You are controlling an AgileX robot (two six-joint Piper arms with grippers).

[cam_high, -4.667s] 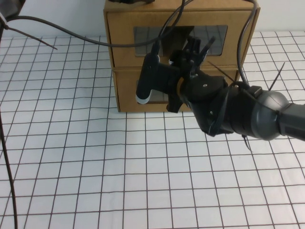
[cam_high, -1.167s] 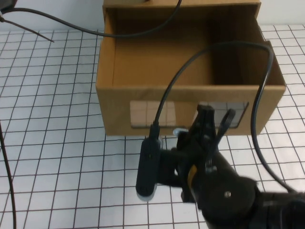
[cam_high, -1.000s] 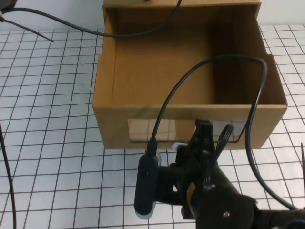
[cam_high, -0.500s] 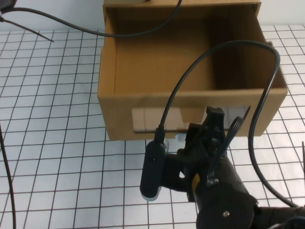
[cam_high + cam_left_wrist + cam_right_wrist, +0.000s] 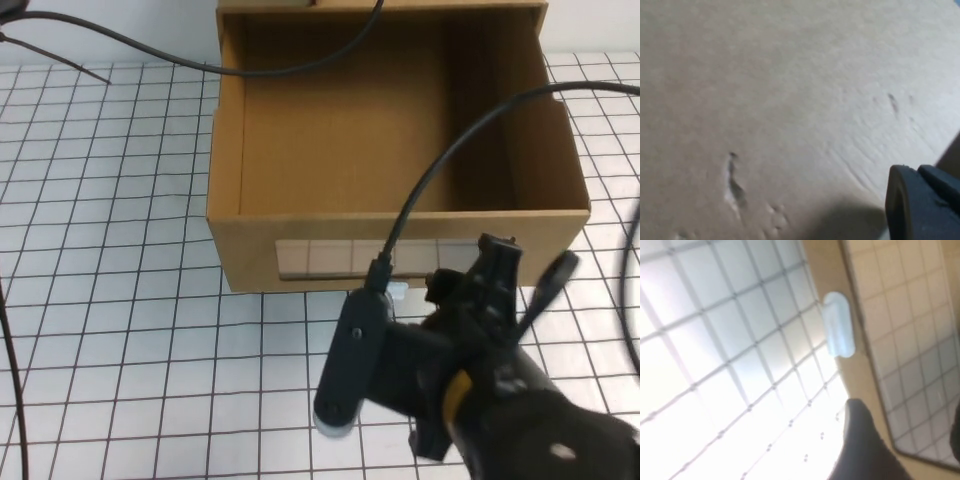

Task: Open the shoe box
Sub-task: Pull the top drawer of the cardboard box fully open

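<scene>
The brown cardboard shoe box (image 5: 250,250) stands at the back of the table with its drawer slid out toward me, its bare inside (image 5: 340,120) showing. The drawer front has a clear window (image 5: 340,257) and a small translucent pull tab (image 5: 396,292), also in the right wrist view as the tab (image 5: 838,325). My right gripper (image 5: 530,268) hovers open just in front of the drawer's right half, holding nothing; one dark finger (image 5: 865,440) shows beside the window (image 5: 910,365). The left wrist view shows a dark part of my left gripper (image 5: 922,205) close against plain cardboard (image 5: 765,100).
White gridded table surface (image 5: 120,330) stretches to the left and in front of the box. Black cables (image 5: 150,50) run across the back left and over the box. The right arm's camera pod (image 5: 350,360) hangs low in front of the drawer.
My right gripper has opened and let go of the drawer front, then shifted right and back toward me. The drawer front has settled level, a little farther back.
</scene>
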